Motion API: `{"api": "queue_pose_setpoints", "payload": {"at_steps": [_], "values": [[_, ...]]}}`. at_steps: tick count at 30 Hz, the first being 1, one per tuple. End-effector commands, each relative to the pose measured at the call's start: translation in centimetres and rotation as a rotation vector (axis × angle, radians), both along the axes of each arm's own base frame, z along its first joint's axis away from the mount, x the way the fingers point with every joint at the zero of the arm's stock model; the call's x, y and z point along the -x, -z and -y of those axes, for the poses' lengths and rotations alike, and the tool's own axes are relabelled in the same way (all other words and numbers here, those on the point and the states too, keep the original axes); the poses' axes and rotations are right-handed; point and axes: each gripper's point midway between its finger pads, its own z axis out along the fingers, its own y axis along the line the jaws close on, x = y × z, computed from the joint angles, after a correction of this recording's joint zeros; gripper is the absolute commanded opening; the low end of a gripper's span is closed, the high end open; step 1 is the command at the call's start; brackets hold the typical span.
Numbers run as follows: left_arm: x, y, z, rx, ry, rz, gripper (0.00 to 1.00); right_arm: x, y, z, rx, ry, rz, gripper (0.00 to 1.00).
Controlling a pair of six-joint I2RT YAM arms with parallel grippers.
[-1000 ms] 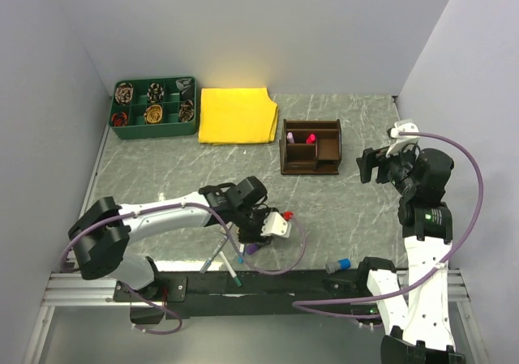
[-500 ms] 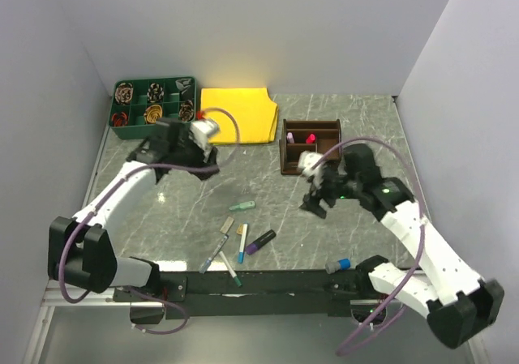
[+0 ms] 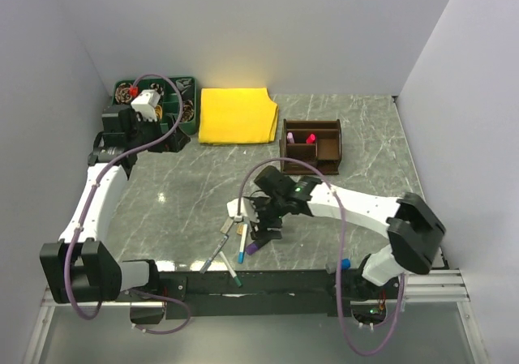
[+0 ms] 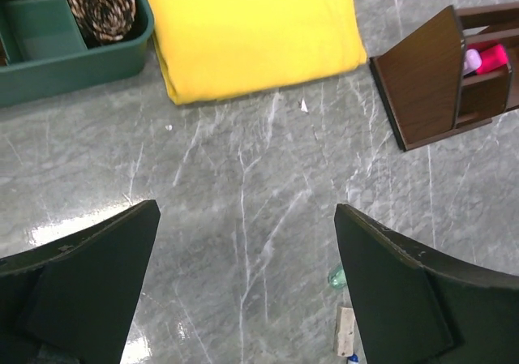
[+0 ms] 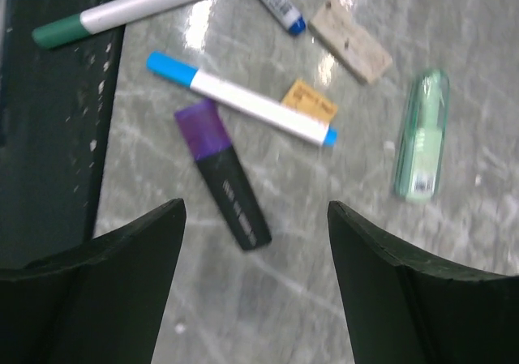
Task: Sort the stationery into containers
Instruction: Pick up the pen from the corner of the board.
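Both arms have shifted since half a second ago: the left arm has swung away from the yellow cloth to the far left corner, and the right arm has dropped from beside the organiser down to the loose pens.

At the far left, the left gripper hangs over the edge of the green tray, fingers spread wide with nothing between them. Its wrist camera looks down on bare table, with a coiled brown item in a tray compartment at the upper left and the cloth beside it.

Near the front edge the stationery lies in a loose cluster on the table. A green-capped white pen lies partly on the dark front rail, and a white pen with blue ends lies just above a black marker with a purple cap. A tan eraser block and a pale green block lie to one side, each apart from the pens.

The right gripper hovers right over this cluster with its fingers wide apart, the black marker below the gap, nothing gripped.

Farther right and back, the organiser stands upright beside the cloth, with pink-capped markers standing in a rear compartment.
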Motion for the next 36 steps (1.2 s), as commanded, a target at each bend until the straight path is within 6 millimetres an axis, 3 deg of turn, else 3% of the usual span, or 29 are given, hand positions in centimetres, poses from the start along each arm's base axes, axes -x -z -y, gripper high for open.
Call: {"api": "queue_pose_setpoints", "payload": {"at_steps": [1, 11, 23, 32, 36], "values": [[1.1, -2.0, -0.1, 0.019, -0.002, 0.055, 0.97, -1.3, -0.9, -3.8, -0.053, -0.057, 0.096, 0.78], [1.5, -2.4, -1.4, -0.005, -0.035, 0.076, 0.98, 1.4, 3.6, -3.6, 0.066, -0.205, 0.106, 0.72], [1.3, -2.3, -2.1, -0.007, -0.058, 0.084, 0.98, 2.8, 5.6, -3.3, 0.125, -0.237, 0.094, 0.68], [1.3, -2.1, -2.2, 0.010, -0.068, 0.083, 0.99, 3.2, 6.7, -2.6, 0.159, -0.222, 0.088, 0.55], [1.3, -2.0, -2.3, 0.012, -0.069, 0.081, 0.99, 3.0, 6.7, -2.5, 0.144, -0.204, 0.119, 0.57]]}}
